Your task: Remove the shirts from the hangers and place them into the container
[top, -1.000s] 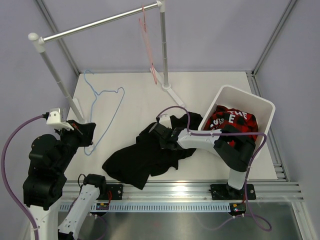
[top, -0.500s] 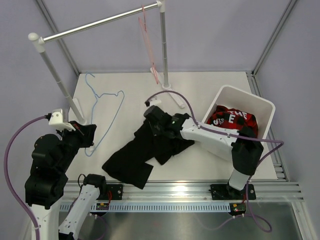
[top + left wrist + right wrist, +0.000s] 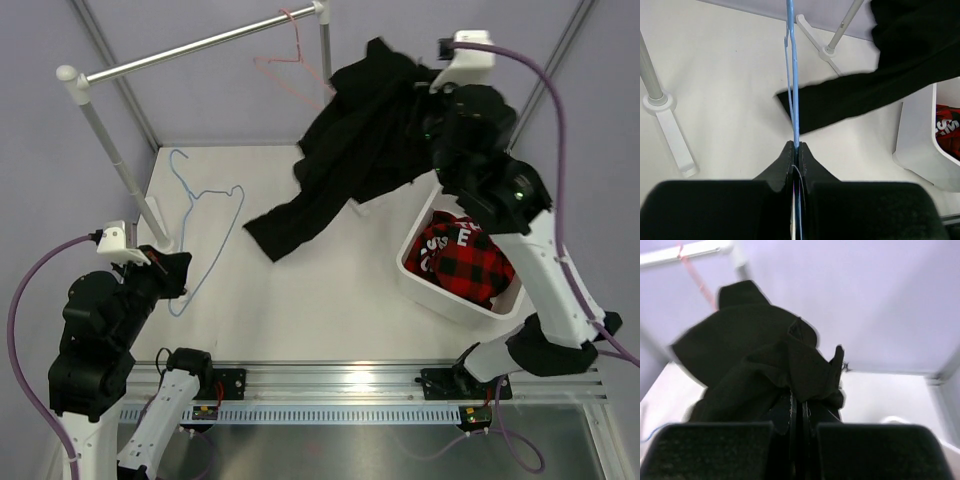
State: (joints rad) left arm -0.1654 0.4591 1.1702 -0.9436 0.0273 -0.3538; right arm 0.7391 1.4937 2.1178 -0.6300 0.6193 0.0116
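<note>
Three lavender walls [image 3: 220, 100] enclose a white tabletop [image 3: 330, 290] bearing the container [image 3: 440, 300].

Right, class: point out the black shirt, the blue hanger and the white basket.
black shirt [image 3: 350, 150], top view, bunched middle
blue hanger [image 3: 793, 60], left wrist view, straight wire
white basket [image 3: 440, 298], top view, near wall

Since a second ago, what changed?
The right hand closed on the black shirt and hoisted it from the table, up and back near the pink hanger, which swung. Unchanged: left hand shut on the blue hanger, plaid shirt in the laundry basket.
</note>
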